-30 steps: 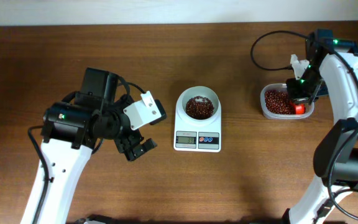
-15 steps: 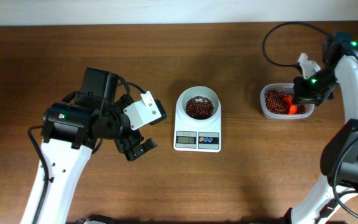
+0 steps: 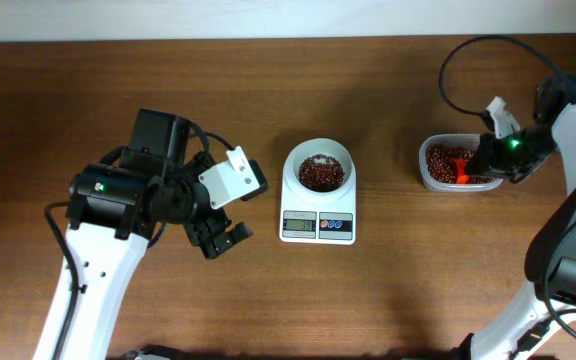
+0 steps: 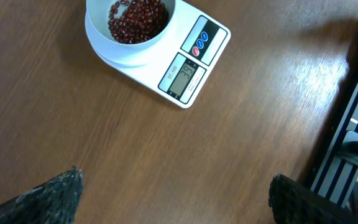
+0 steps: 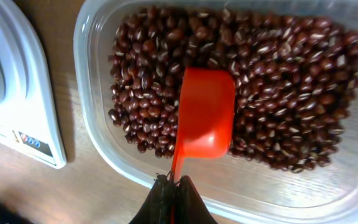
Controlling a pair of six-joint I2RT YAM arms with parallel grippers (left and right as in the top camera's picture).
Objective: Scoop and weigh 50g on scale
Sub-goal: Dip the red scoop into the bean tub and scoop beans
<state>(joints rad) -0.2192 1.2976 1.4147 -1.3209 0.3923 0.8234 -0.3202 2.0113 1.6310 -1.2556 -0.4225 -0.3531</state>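
The white scale (image 3: 317, 212) stands mid-table, and its round bowl (image 3: 319, 152) holds dark red beans (image 3: 320, 173). The left wrist view shows the same scale (image 4: 194, 59) from above, display digits large enough to read. My right gripper (image 3: 480, 166) is shut on the thin handle of a red scoop (image 3: 460, 168). That scoop (image 5: 205, 115) lies over the beans (image 5: 278, 87) in the clear tub (image 5: 84, 74), with no beans showing on it, and the gripper (image 5: 174, 186) sits at the tub's near rim. My left gripper (image 3: 225, 238) hangs open left of the scale, its fingers (image 4: 51, 198) wide apart over bare wood.
The clear tub (image 3: 423, 170) of beans sits right of the scale, a hand's width away. The right arm's black cable (image 3: 448, 70) loops above the tub. A pale wall runs along the table's far edge (image 3: 268, 38).
My right wrist has swung out to the right, and the red scoop now points left across the beans nearer the tub's middle. The left arm has not moved.
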